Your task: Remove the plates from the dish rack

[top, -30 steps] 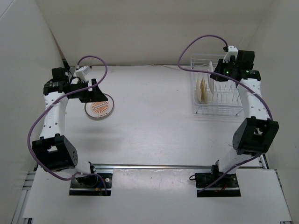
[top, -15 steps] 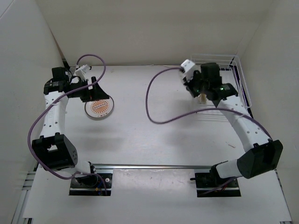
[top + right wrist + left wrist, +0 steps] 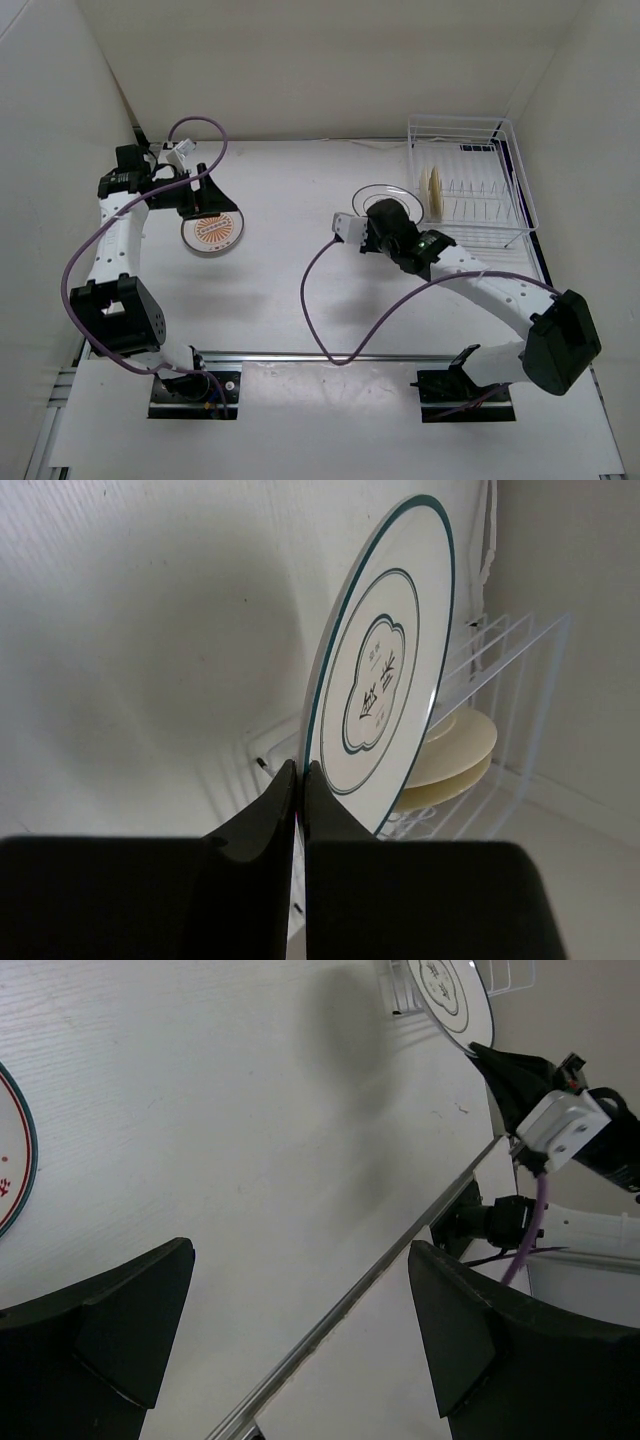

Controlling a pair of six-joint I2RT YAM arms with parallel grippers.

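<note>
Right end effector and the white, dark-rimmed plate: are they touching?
Touching. The right wrist view shows the right end effector closed on the white plate's lower rim, with no gap.

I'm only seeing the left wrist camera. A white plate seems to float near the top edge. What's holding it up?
Observer: The right hand pinches the white plate by its rim, jaws shut on it.
Visitor: Is the rack empty now?
Observer: No, two beige plates stand in the dish rack.
Visitor: And the plate at my left edge?
Observer: That's the orange-patterned plate, lying flat on the table.
</note>
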